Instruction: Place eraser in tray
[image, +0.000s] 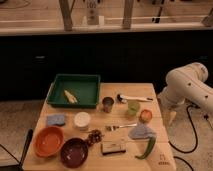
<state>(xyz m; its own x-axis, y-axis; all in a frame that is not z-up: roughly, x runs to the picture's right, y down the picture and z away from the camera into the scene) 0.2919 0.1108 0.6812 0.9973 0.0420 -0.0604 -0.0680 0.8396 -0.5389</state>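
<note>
The eraser (113, 147) is a dark block with a pale top, lying flat near the table's front edge, right of the purple bowl. The green tray (56, 90) stands at the table's back left and holds a pale yellow banana-like piece (70, 96). My white arm (187, 86) is off the table's right side. The gripper (172, 117) hangs down beside the right edge, well to the right of the eraser and far from the tray, holding nothing that I can see.
Between eraser and tray stand a metal cup (108, 104), a white lidded jar (82, 120), a fork (120, 127) and a brown cluster (94, 136). An orange bowl (49, 141), purple bowl (74, 152), blue sponge (56, 120), brush (134, 98), green cup (132, 107), grey-blue cloth (142, 132) and green pepper (147, 148) are also on the table.
</note>
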